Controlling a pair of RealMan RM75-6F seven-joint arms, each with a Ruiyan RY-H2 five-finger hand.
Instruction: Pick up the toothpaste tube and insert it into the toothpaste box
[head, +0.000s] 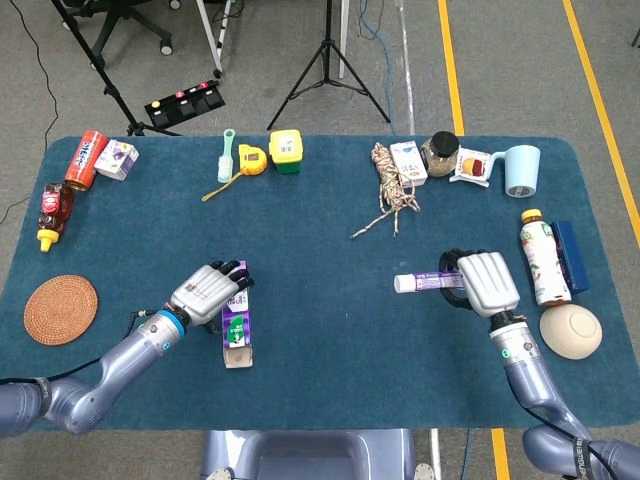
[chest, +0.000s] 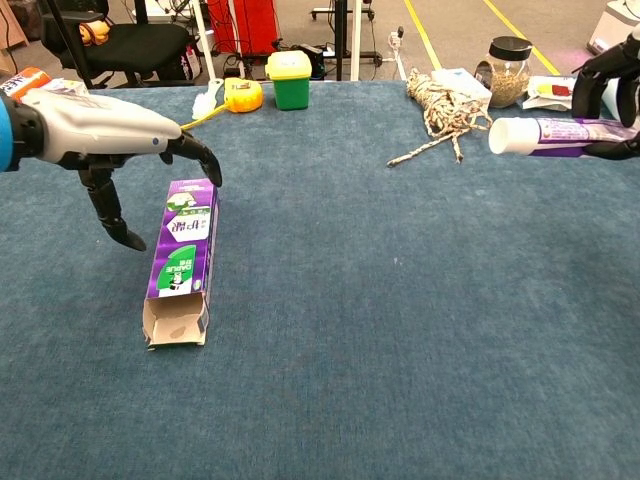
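Blue-covered bench (head: 330, 290), carrying all. Toothpaste box (chest: 181, 262) flat on it at left, near flap open toward the robot; light thin card, likely to crush or skid, best steadied by its long sides. Left hand (chest: 110, 125) just beside and above, released, fingers spread. Right hand (head: 482, 283) grasping the toothpaste tube (head: 425, 282) by its tail, held level above the bench, cap pointing left; soft, smooth, probably slippery, so firmest near the cap shoulder.
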